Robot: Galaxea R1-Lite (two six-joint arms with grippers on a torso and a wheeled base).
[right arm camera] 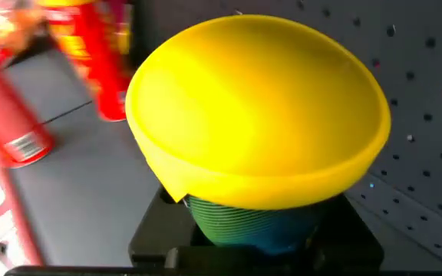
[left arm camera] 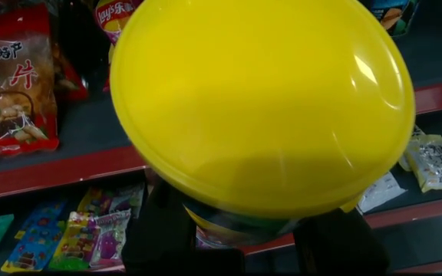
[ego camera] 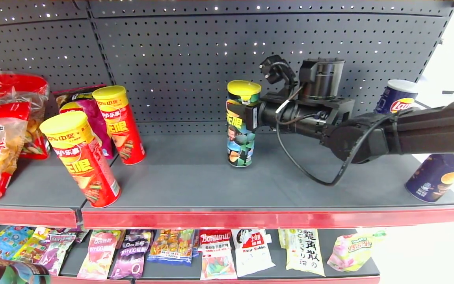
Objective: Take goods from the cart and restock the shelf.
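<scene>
Dark grey shelf [ego camera: 195, 185] w/ pegboard back: green chip can [ego camera: 240, 138] stands upright mid-shelf, long axis vertical, yellow lid up. From the side, right gripper [ego camera: 249, 115] clamps it near the top. Below shelf level, left gripper [left arm camera: 240, 249] grips second can [left arm camera: 259, 107], lid toward wrist cam. Red cans [ego camera: 121, 126] left, blue cans [ego camera: 434, 177] right.

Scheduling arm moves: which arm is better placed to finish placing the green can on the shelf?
Right: the right end effector grips the green can, upright on the shelf. The left end effector holds another yellow-lidded can out front.
</scene>
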